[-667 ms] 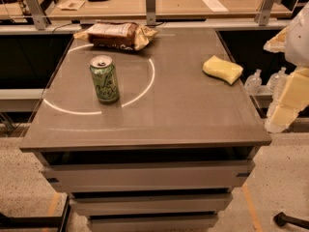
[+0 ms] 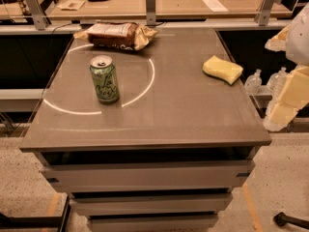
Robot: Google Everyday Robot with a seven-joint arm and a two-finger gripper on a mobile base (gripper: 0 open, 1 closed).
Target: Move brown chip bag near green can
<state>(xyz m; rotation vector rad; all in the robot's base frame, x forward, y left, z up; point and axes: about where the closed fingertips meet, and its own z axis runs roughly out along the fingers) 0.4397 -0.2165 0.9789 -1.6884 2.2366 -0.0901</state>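
Brown chip bag point(image 2: 116, 35) lies at the table's point(image 2: 183, 124) far edge, well apart from the gripper point(image 2: 282, 108), which hangs beside the table's right side; it is fully open. A yellow sponge point(image 2: 222, 69) lies roughly between them. The green can point(image 2: 104, 79) stands upright near the bag.

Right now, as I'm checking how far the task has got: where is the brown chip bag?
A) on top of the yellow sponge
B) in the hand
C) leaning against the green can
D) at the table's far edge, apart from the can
D: the brown chip bag lies at the far edge of the table, with bare tabletop between it and the green can; the hand hangs off the table's right side, away from both.
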